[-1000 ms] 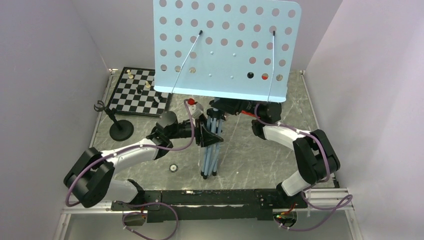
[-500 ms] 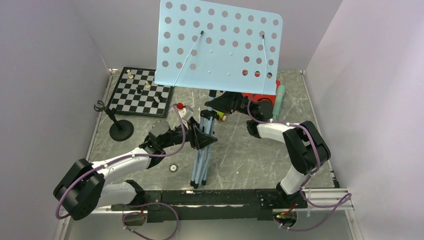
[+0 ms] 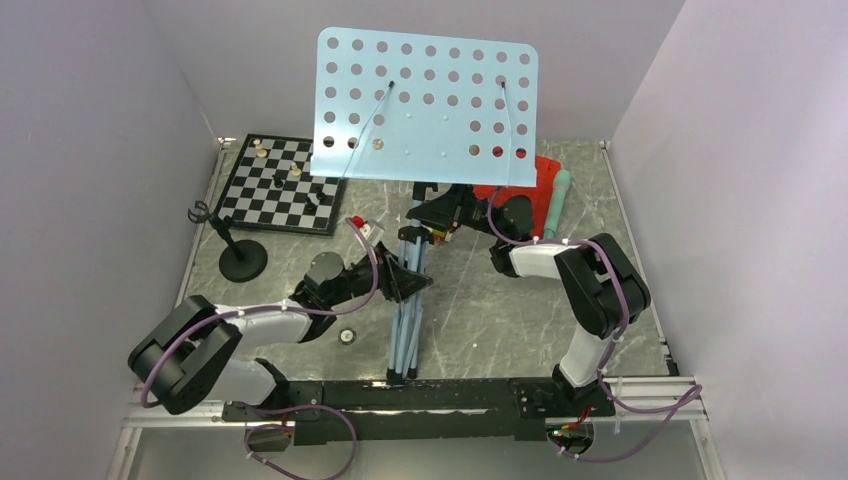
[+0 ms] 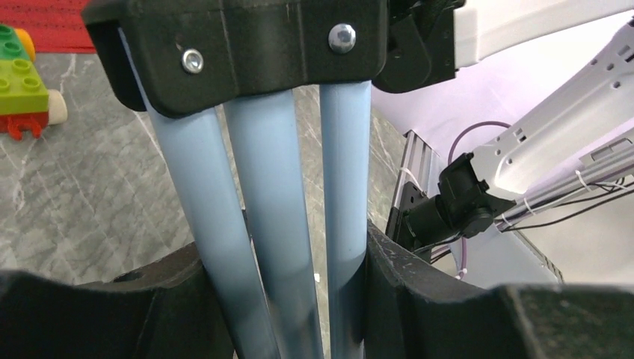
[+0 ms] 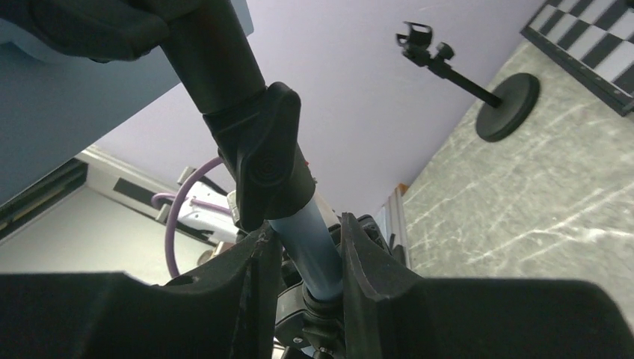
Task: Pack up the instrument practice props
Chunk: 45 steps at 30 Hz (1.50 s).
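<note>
since a second ago the light blue music stand (image 3: 427, 105) has dropped away from the overhead camera and looks smaller, so the red textured thing (image 3: 543, 180) and the mint-green microphone (image 3: 557, 197) behind it now show. it's mid-table, tripod legs (image 3: 404, 325) folded into one bundle with the feet down near the arm bases. left gripper (image 3: 408, 278) is clamped about half-wide round that bundle, just under the black leg collar (image 4: 247, 45). right gripper (image 3: 440, 212) is pinched narrower on the thin centre post (image 5: 310, 247), right below the knob joint (image 5: 262, 161). my guess is two holds at two heights because it's top-heavy and with folded legs it'd tip otherwise. black mic stand (image 3: 240, 262) sits untouched near the left wall, beside the chessboard (image 3: 285, 185). block toy (image 3: 368, 226) is just behind the left wrist. nothing looks packed yet.
</note>
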Tool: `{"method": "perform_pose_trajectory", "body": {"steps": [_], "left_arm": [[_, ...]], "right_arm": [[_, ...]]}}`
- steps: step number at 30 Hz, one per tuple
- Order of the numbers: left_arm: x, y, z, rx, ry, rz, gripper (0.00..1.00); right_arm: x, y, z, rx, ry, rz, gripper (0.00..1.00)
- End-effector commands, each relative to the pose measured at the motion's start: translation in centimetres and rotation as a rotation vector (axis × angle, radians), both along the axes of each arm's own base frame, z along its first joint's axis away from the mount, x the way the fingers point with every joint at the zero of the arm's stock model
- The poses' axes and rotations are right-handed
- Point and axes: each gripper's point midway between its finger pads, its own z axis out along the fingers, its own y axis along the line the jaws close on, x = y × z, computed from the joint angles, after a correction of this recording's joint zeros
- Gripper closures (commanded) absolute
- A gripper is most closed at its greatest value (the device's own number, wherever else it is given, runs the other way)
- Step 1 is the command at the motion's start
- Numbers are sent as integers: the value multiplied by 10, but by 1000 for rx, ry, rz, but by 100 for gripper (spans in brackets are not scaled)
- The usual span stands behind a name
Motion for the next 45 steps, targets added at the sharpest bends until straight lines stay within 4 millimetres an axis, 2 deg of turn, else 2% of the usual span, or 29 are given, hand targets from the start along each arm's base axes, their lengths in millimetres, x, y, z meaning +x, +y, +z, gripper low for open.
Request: {"method": "perform_pose_trajectory", "body": {"steps": [1,7,16,24,29,42,43,45], "left_arm": [[40,17,64,-147,-293,208,100],[57,16,56,-115,-302,268,100],[79,20,46,-43,-338,337,100],[110,32,13,-24,-258,394,100],[113,30,-2,14,-250,392,100],[114,27,-14,53,-248,385,100],[113,27,-15,56,-240,378,93],[114,30,-21,79,-194,365,59]], "right_arm": [[3,-4,-10,-78,10,2,100],[7,-3,-39,-125,58,10,100],[23,-6,-65,-180,97,14,100],[48,-7,-99,-248,149,3,100],[52,-6,-113,-278,159,1,100],[59,-9,-138,-298,206,-12,100],[60,-12,-140,-304,209,-18,100],[62,-21,-146,-318,222,-38,100]]}}
